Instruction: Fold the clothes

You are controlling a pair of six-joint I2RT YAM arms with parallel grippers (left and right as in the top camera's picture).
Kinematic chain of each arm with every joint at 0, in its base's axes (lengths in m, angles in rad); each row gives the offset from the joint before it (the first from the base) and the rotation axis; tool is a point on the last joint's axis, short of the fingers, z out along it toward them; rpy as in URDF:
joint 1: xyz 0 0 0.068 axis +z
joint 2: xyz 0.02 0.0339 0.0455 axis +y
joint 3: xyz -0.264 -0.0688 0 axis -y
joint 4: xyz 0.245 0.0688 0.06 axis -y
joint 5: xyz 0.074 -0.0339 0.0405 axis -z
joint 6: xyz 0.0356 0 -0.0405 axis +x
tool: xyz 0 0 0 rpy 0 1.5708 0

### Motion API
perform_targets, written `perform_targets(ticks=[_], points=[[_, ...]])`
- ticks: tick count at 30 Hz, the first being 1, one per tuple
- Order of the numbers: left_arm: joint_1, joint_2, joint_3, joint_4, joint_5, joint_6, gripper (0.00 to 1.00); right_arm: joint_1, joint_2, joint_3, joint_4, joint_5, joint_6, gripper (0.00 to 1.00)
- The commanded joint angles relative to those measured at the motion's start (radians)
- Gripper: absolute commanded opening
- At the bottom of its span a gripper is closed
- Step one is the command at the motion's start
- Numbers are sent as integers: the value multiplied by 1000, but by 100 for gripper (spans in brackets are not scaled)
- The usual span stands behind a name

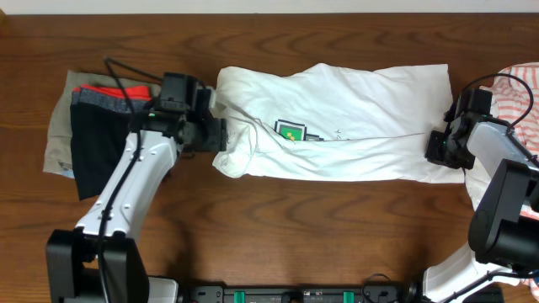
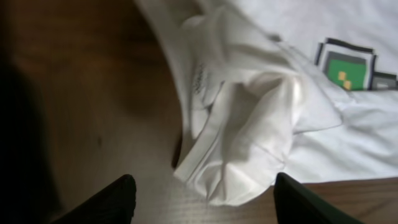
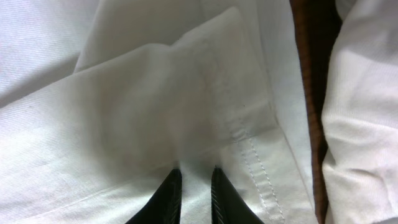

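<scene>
A white shirt with a green-and-black square print lies folded lengthwise across the table. My left gripper is open at the shirt's bunched left end; in the left wrist view the white collar fold lies between and ahead of the spread fingers. My right gripper is at the shirt's right hem, its fingers nearly closed, resting on the white fabric. A white orange-striped garment lies at the far right.
A pile of dark, grey and red clothes lies at the far left beside the left arm. Bare wood table lies in front of the shirt. The right arm's base stands at the right front.
</scene>
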Motion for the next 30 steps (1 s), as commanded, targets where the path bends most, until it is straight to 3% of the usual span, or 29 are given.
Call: perform_targets(ticks=[1, 20, 21, 22, 24, 30], points=[[5, 18, 0, -35, 23, -77, 74, -10, 13, -26, -16, 18, 13, 16], [8, 239, -76, 142, 174, -177, 75, -10, 13, -26, -24, 18, 13, 16], [7, 246, -76, 145, 175, -176, 73, -10, 13, -26, -24, 18, 13, 16], [8, 254, -76, 145, 189, -175, 48, -10, 13, -26, -24, 18, 13, 16], [8, 255, -76, 144, 191, -175, 8, -10, 13, -26, -24, 18, 13, 16], [29, 231, -56, 104, 169, -108, 6, -10, 13, -26, -27, 18, 13, 16]])
